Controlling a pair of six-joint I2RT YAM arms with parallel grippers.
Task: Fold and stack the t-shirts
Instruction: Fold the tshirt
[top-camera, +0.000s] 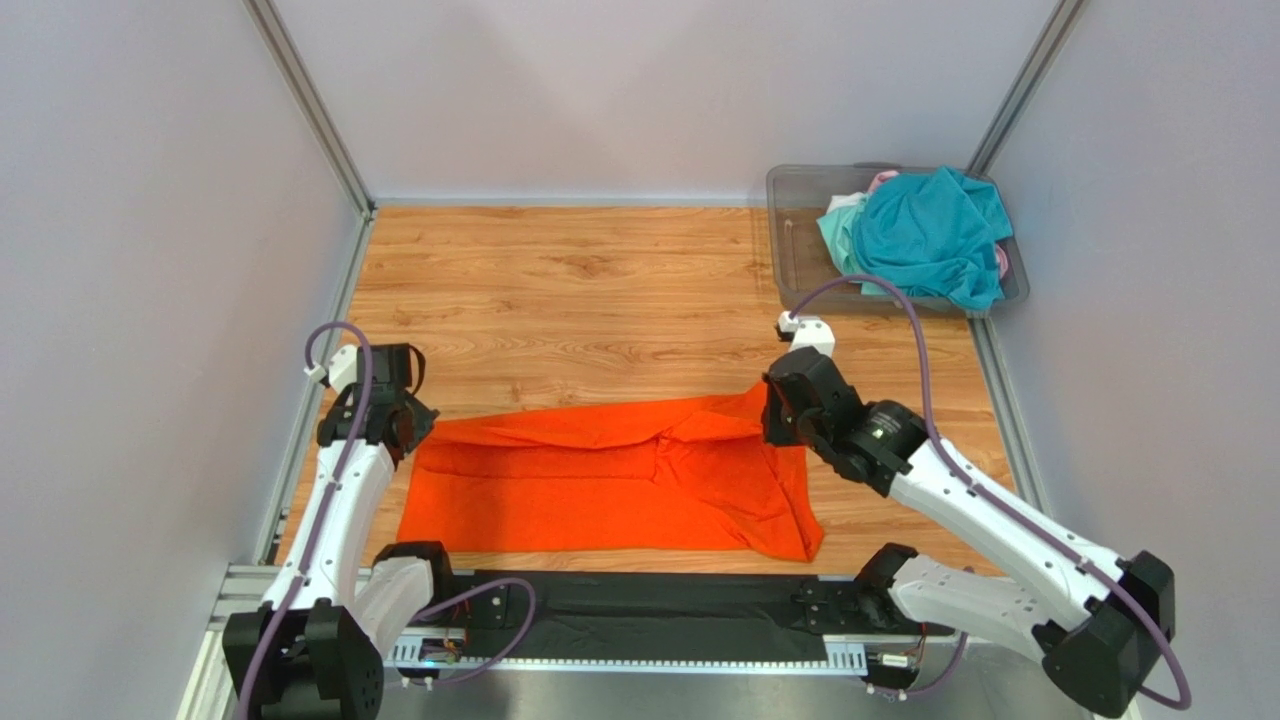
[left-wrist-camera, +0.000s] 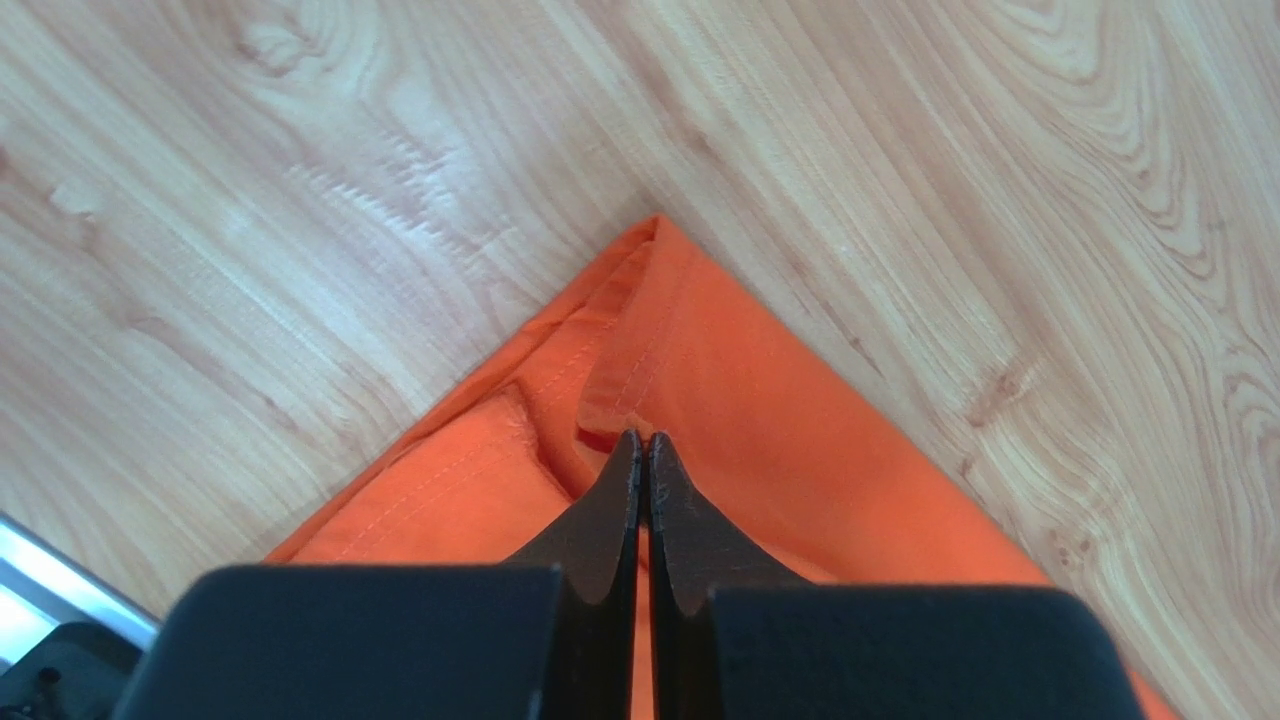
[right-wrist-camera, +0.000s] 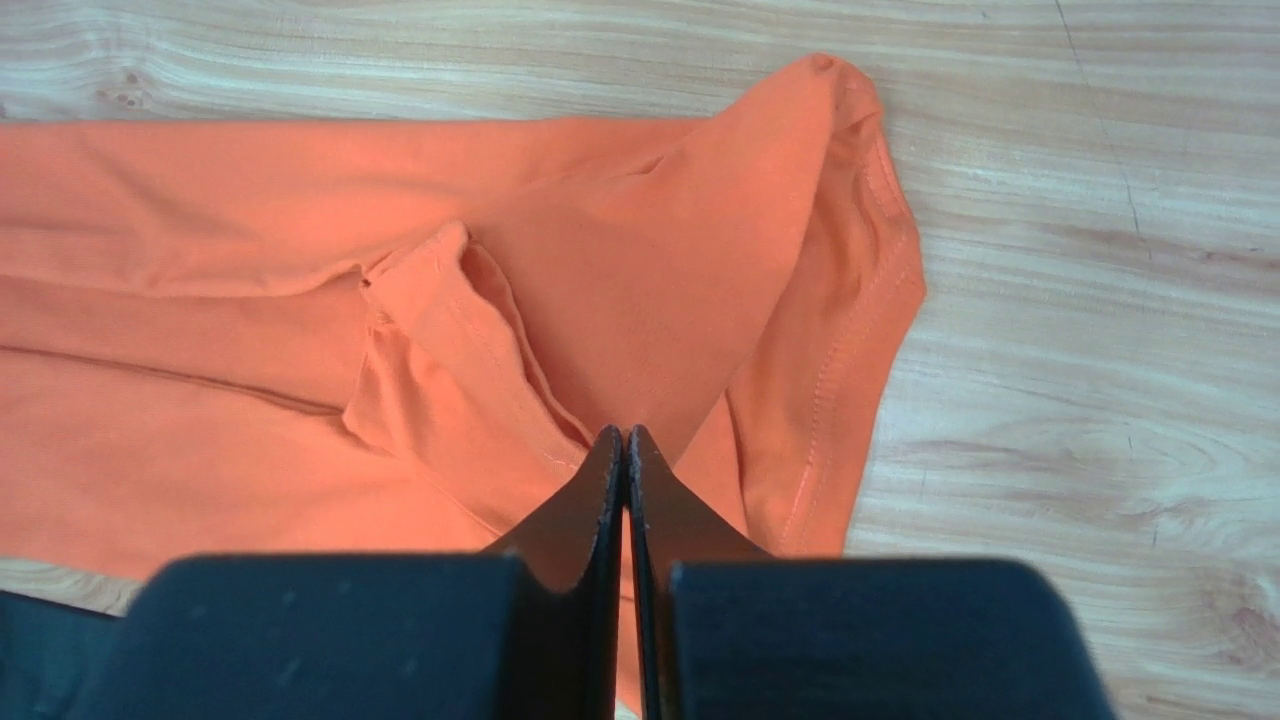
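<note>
The bright orange t-shirt (top-camera: 601, 480) lies crumpled and partly folded on the wooden table, spread between both arms. My left gripper (top-camera: 403, 425) is at its far left corner, and in the left wrist view its jaws (left-wrist-camera: 643, 438) are pressed together on the orange hem (left-wrist-camera: 624, 375). My right gripper (top-camera: 774, 420) is at the far right corner, shut (right-wrist-camera: 624, 432) on a fold of the same shirt (right-wrist-camera: 226, 225), which rises toward the tips. A teal t-shirt (top-camera: 932, 233) is heaped in the bin, with pale mint (top-camera: 842, 225) and pink (top-camera: 884, 179) fabric showing beneath it.
The clear grey plastic bin (top-camera: 789, 225) sits at the far right corner of the table. Grey walls close in the left, back and right sides. A black strip (top-camera: 646, 615) runs along the near edge between the arm bases.
</note>
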